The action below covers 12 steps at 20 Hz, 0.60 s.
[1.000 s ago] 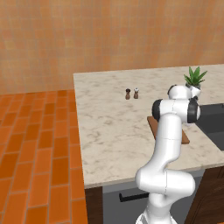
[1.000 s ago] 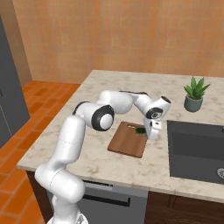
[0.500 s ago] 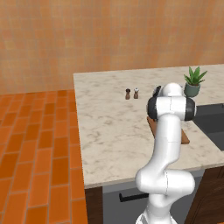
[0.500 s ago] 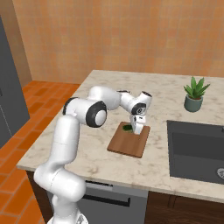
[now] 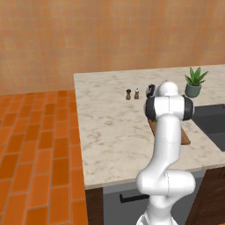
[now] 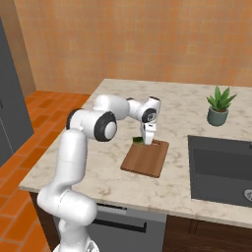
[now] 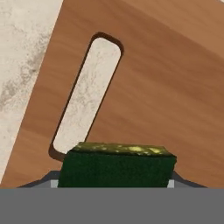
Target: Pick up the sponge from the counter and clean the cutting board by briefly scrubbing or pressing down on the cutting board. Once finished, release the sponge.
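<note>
Left base view: saw the white arm rising from the lower right over the large beige-white marbled stone counter, its upper joint hiding most of the flat reddish-brown wooden cutting board, of which only a strip showed on either side of the arm. Stood two small dark shakers side by side farther back on the stone, and a potted green plant near the dark sink basin at the right. Right base view: found the two-finger gripper pointing down at the far end of the board, right by its slot handle, with a bit of the small dark green and yellow sponge peeking out just beside the fingers at the board's far edge. Plant well apart to the right, sink near the board's right side. Hand view: looked straight down on the board and its slot, stone showing through; sponge clamped between the fingers, dark green face toward the camera, yellow edge beyond, close above the wood; touching or not, could not tell.
</note>
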Motion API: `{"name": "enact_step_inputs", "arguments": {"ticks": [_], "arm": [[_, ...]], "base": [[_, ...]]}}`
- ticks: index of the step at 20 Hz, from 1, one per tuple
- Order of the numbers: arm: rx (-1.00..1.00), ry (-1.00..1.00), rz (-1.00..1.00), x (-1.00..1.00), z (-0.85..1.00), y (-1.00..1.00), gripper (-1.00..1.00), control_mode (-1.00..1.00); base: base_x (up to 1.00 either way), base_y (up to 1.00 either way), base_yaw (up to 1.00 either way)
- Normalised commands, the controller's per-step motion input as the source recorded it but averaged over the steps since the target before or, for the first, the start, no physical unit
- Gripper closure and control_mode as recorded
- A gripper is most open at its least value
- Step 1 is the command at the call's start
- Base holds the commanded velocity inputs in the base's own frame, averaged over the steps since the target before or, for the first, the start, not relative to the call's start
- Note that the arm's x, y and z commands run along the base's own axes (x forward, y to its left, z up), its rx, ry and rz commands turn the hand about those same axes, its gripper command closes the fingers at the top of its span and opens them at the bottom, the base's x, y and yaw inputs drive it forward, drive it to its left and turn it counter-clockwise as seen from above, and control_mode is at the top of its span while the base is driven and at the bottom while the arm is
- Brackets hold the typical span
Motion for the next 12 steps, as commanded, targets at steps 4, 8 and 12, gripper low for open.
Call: {"name": "enact_step_inputs", "arguments": {"ticks": [4, 8, 12], "arm": [[0.00, 0.01, 0.00, 0.01, -0.34, 0.39, 1.00, -1.00], [-0.03, 0.05, 0.01, 0.00, -0.98, 0.08, 1.00, -1.00], [-0.01, 0.04, 0.03, -0.70, -0.52, 0.03, 1.00, -1.00]], "base": [[0.00, 0.00, 0.00], [0.00, 0.00, 0.00], [0.00, 0.00, 0.00]]}}
